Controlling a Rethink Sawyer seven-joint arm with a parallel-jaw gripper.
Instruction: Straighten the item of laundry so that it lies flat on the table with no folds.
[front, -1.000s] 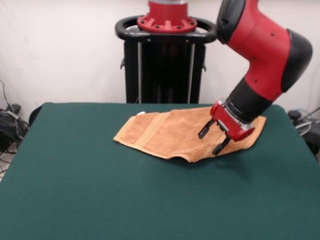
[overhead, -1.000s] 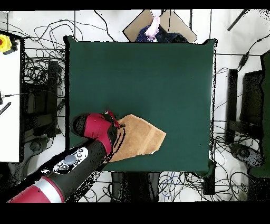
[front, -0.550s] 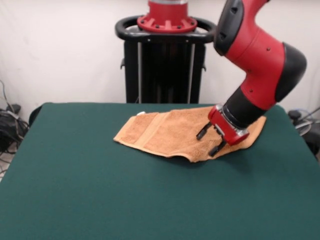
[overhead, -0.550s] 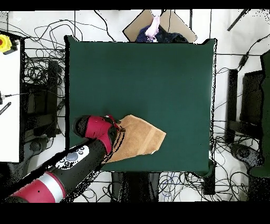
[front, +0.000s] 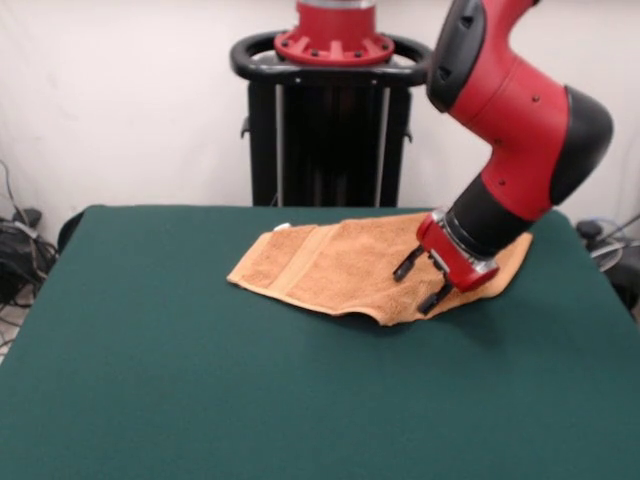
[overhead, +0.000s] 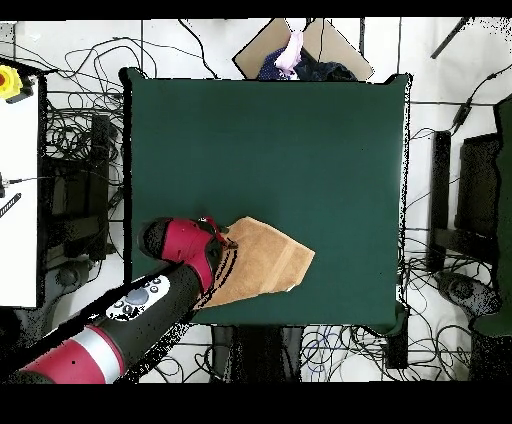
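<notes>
Gripper (front: 421, 281) spread open over folded towel (front: 340, 265) on green table (front: 200, 380); small white tag (front: 282, 227), no readable writing.

No legible text, label, brand mark, number or sign appears in either view. The small white tag (front: 282, 227) at the far left corner of the towel (front: 350, 265), near the centre of the front view, is too small to show any print. The red arm housing (front: 510, 90) at the upper right of the front view bears no readable marking. In the overhead view, the yellow object (overhead: 11, 79) at the upper left edge carries a red spot, but no lettering can be made out on it.
</notes>
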